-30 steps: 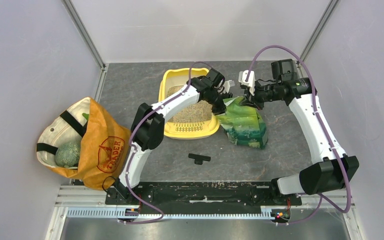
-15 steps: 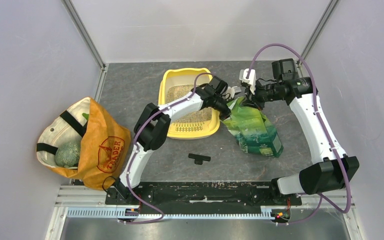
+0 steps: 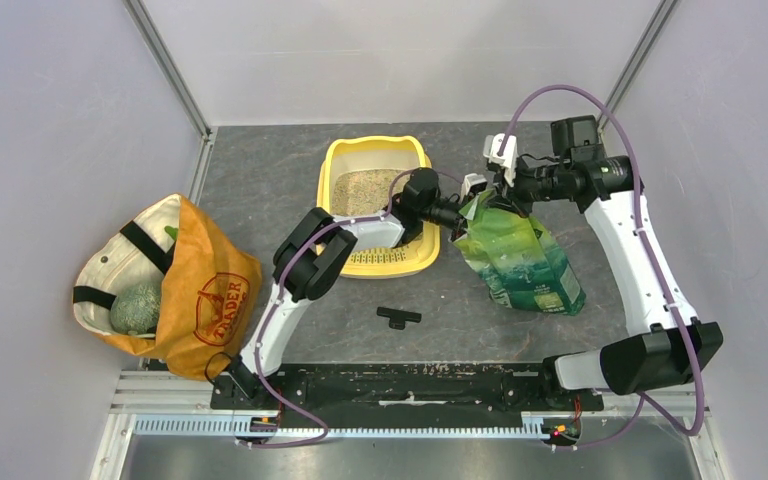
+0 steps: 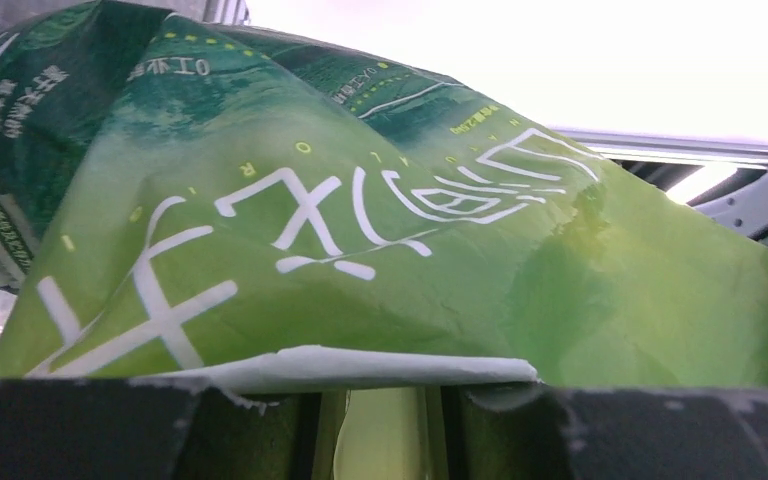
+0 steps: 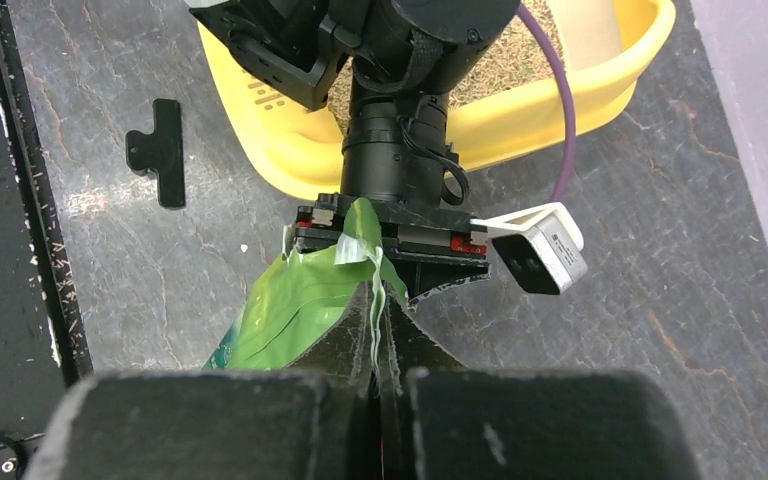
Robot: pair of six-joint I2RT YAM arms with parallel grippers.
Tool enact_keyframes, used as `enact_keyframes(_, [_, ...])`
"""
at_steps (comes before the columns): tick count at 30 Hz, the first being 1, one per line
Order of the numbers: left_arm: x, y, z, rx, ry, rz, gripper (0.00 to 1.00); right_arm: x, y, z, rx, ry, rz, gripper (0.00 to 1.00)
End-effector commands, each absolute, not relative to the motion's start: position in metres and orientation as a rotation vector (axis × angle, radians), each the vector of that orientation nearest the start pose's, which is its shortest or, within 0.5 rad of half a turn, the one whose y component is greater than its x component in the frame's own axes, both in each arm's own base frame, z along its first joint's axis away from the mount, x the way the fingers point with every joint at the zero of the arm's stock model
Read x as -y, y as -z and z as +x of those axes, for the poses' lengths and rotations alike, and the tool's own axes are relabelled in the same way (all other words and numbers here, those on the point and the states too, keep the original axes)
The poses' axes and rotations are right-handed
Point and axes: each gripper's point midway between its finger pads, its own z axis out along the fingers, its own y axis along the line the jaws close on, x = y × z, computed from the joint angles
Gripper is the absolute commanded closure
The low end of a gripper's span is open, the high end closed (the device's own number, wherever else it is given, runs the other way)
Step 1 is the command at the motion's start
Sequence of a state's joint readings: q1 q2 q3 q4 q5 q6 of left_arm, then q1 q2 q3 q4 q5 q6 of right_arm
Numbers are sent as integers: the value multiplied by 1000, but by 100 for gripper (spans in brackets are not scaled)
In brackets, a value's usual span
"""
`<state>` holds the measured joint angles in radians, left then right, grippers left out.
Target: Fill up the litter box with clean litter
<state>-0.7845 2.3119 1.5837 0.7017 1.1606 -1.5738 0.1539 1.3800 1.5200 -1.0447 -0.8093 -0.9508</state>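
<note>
The yellow litter box (image 3: 332, 165) sits at the table's middle back with tan clean litter (image 3: 360, 188) spread over its floor. To its right, the green printed bag (image 3: 520, 255) stands tilted on the table, its top held between both arms. My left gripper (image 3: 458, 214) reaches across the box's right rim and is shut on the bag's top left edge; the bag (image 4: 360, 230) fills the left wrist view. My right gripper (image 5: 375, 318) is shut on the bag's thin top edge (image 5: 368, 235). The box wall (image 5: 560, 100) and litter (image 5: 525, 45) lie beyond.
An orange-and-cream tote bag (image 3: 175, 285) sits at the left wall. A small black T-shaped piece (image 3: 398, 317) lies on the table in front of the box. Enclosure walls stand close on the left, back and right. A black rail (image 3: 400, 385) runs along the near edge.
The green bag has swung right, away from the litter box, and now leans more. My left gripper followed it rightward over the box rim; the right gripper barely moved.
</note>
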Motion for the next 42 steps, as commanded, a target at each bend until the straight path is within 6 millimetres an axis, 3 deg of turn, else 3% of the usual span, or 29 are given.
enact_keyframes(1, [494,-254,211,-2204,2510,692,98,-161,-328,307,-1468,-509,-1416,100])
enact_keyframes(8, [476,-265,221,-2222,2392,660,98,-147,-344,305,-1465,-487,-1374,100])
enact_keyframes(19, [408,-265,270,-2245,2221,425,98,-158,-370,324,-1416,-531,-1318,100])
enact_keyframes(28, [347,-268,306,-2226,2111,242,98,-174,-363,331,-1393,-572,-1340,100])
enact_keyframes(42, [299,-272,324,-2186,2064,122,98,-175,-342,335,-1417,-541,-1380,100])
